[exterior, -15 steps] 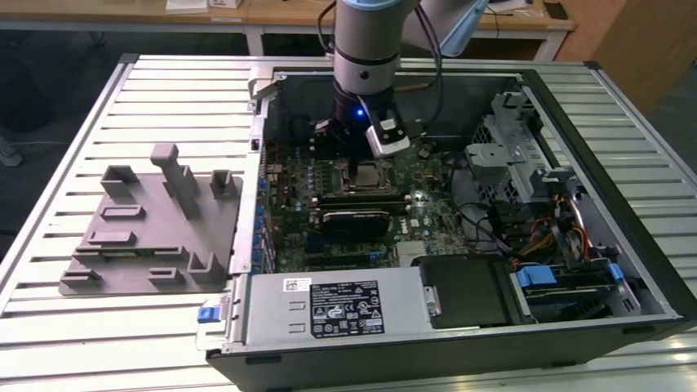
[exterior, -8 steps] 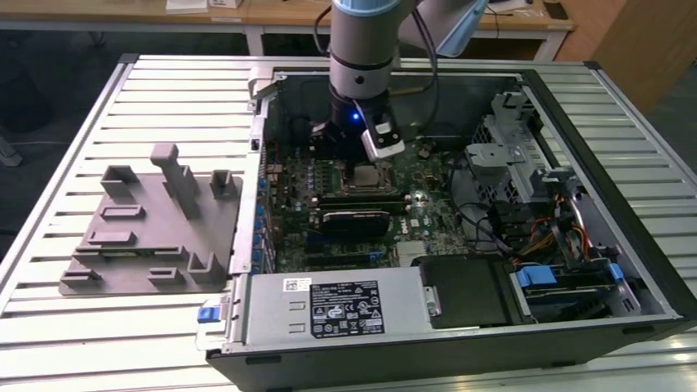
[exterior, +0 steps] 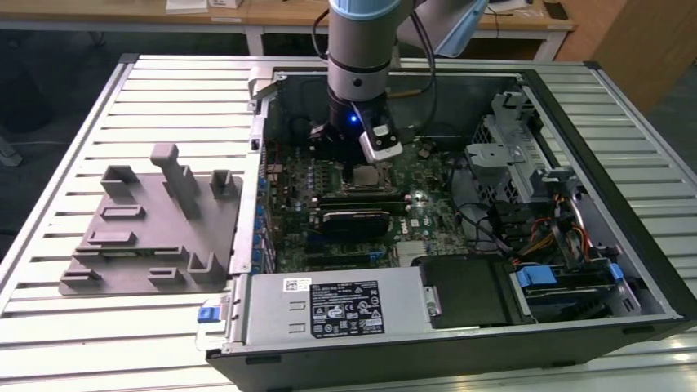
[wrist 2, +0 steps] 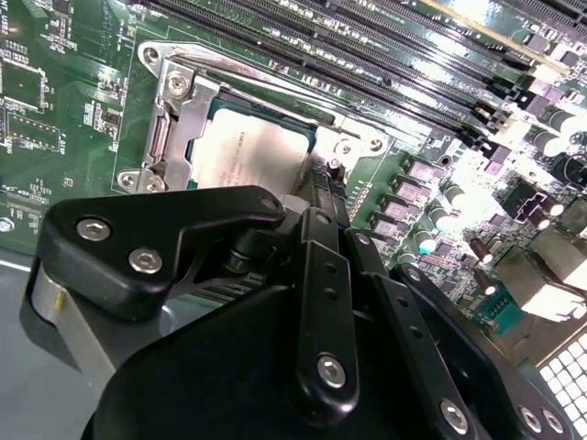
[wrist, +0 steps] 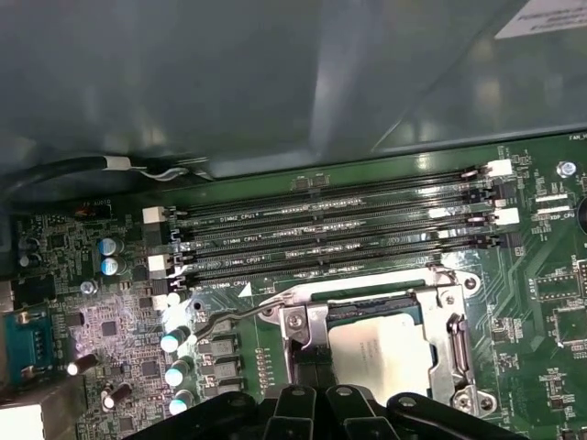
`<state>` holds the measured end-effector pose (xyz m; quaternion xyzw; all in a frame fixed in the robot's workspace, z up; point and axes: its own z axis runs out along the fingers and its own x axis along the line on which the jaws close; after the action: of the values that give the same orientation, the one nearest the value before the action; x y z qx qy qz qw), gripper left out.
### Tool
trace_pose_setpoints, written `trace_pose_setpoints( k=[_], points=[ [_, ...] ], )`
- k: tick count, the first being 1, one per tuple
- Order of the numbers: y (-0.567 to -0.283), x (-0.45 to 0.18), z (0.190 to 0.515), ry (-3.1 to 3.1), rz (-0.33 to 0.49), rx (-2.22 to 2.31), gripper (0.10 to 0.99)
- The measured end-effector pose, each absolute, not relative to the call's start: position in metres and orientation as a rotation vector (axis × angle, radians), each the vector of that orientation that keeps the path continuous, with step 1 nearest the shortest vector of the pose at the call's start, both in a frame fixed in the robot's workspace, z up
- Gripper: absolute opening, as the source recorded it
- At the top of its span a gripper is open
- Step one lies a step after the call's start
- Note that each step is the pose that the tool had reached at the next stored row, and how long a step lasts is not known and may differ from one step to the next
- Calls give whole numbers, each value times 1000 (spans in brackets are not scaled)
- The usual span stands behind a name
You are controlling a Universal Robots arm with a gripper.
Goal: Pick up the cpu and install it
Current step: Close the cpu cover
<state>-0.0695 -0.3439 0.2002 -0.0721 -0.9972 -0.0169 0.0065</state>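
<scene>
The cpu (exterior: 366, 175) is a small silver square lying flat in the motherboard socket inside the open computer case. Both wrist views show its shiny top (wrist 2: 249, 156) (wrist: 383, 357) framed by the metal socket bracket (wrist 2: 174, 119) (wrist: 451, 316), which stands open around it. My gripper (exterior: 348, 157) hangs from the arm directly above the socket, a little toward the case's back wall. Its black linkage (wrist 2: 316, 275) (wrist: 321, 408) covers the near edge of the cpu in both wrist views. Nothing is seen held in it.
A black heatsink block (exterior: 351, 219) lies on the board just in front of the socket. Memory slots (wrist: 330, 234) run beside the socket. A grey fixture plate (exterior: 153, 229) with posts stands on the table at the exterior view's left. The power supply (exterior: 332, 306) and drive cage (exterior: 523, 163) crowd the case.
</scene>
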Motion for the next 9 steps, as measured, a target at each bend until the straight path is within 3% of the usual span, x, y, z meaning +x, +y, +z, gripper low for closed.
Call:
trace_pose_setpoints(
  k=[9],
  points=[
    [-344, -66, 200, -3120, -54, -226, 106]
  ],
)
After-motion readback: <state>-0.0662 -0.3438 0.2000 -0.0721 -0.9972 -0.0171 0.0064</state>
